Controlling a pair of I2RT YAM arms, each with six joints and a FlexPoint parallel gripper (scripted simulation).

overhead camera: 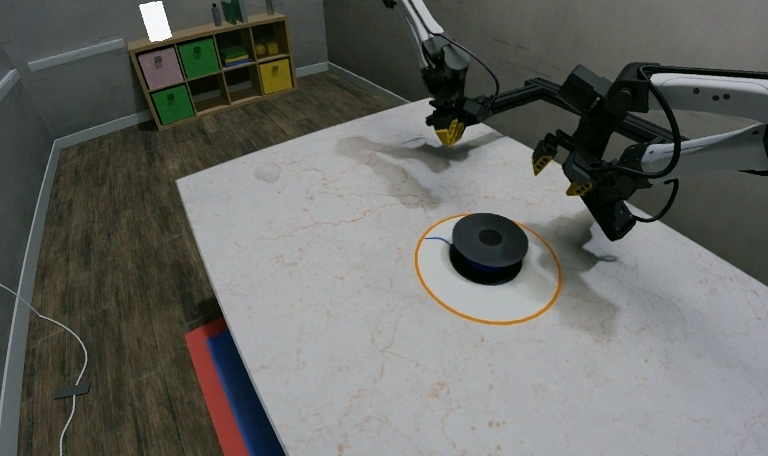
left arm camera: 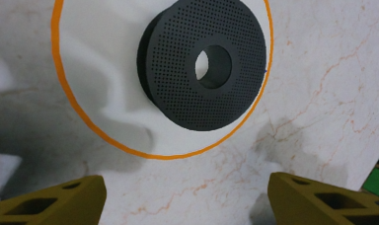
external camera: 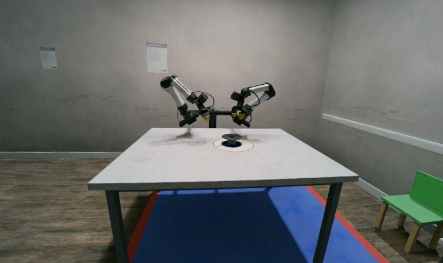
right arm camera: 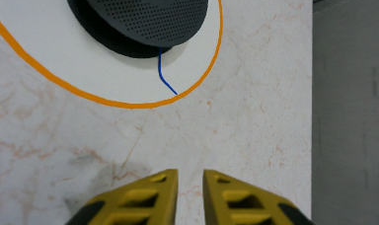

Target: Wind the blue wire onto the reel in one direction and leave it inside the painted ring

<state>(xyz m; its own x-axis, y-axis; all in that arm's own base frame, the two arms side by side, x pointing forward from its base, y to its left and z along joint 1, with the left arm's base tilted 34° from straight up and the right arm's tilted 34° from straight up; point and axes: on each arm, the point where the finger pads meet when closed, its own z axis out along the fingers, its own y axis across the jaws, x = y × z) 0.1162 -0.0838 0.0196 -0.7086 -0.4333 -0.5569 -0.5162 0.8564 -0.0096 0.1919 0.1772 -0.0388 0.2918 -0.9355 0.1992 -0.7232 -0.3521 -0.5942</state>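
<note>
The black reel (overhead camera: 509, 250) (external camera: 226, 136) (left arm camera: 173, 87) (right arm camera: 133, 18) lies flat inside the orange painted ring (overhead camera: 501, 322) (left arm camera: 55, 42) (right arm camera: 135, 106). Blue windings show between its flanges. A short loose tail of blue wire (overhead camera: 438, 238) (right arm camera: 159, 67) leaves it, and its tip reaches the ring's line; the tail looks shorter than the flange is wide. My left gripper (overhead camera: 553, 183) (left arm camera: 187, 183) is open and empty, above the table beyond the ring. My right gripper (overhead camera: 449, 143) (right arm camera: 189, 178) is shut on nothing, with a small gap between its tips, clear of reel and wire.
The pale marbled table (overhead camera: 339, 292) (external camera: 195, 168) carries both arms' shadows. The arms stand at its wall side. No other loose object shows near the reel or wire. A green chair (external camera: 405, 209) and a cube shelf (overhead camera: 212, 97) stand well away.
</note>
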